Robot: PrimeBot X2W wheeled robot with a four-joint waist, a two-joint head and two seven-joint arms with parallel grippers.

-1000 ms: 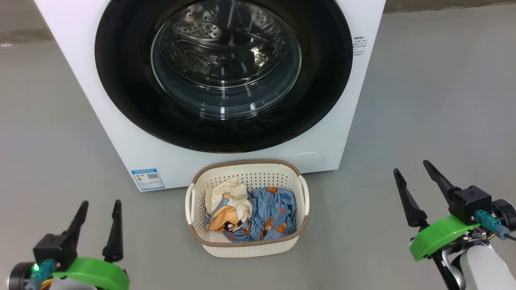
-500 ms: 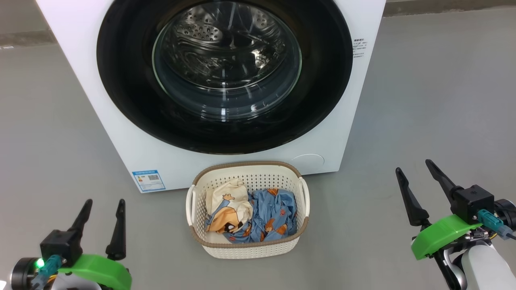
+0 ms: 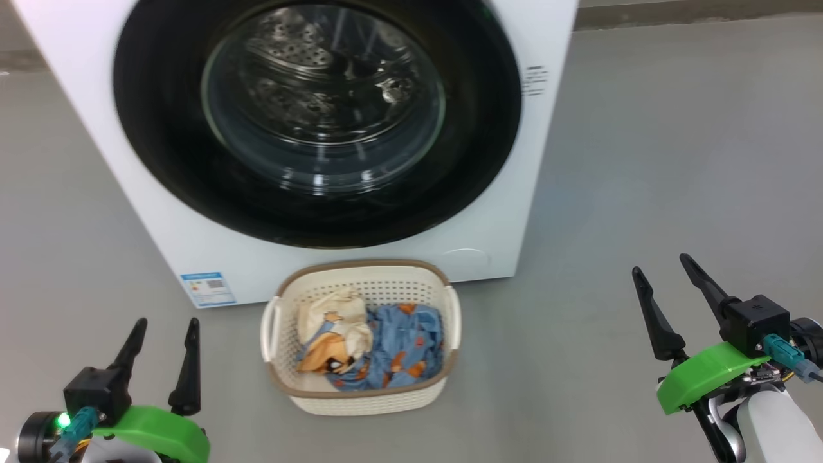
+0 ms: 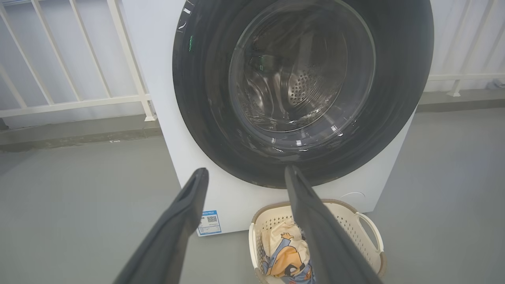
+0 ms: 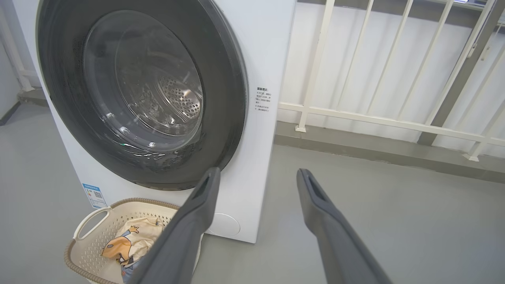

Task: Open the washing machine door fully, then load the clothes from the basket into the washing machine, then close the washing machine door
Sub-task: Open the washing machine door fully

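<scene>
Grey floor (image 3: 643, 161) all round, white railing (image 5: 355, 114) behind the washing machine (image 3: 154, 225). Washing machine door (image 3: 161, 128) shut against the machine's front, steel drum (image 3: 302, 58) visible through its glass. Basket (image 3: 360, 402) on the floor just in front of the machine, below the door. Clothes (image 3: 373, 344) heaped inside: cream garment (image 3: 334, 315) toward the machine's label sticker (image 3: 208, 289) corner, blue garment (image 3: 405, 334) beside it. Left gripper (image 3: 166, 321) well short of the machine, off its sticker corner, fingers spread, nothing between them. Right gripper (image 3: 660, 263) well clear of the machine's opposite front corner, likewise spread and empty, apart from basket and door.
</scene>
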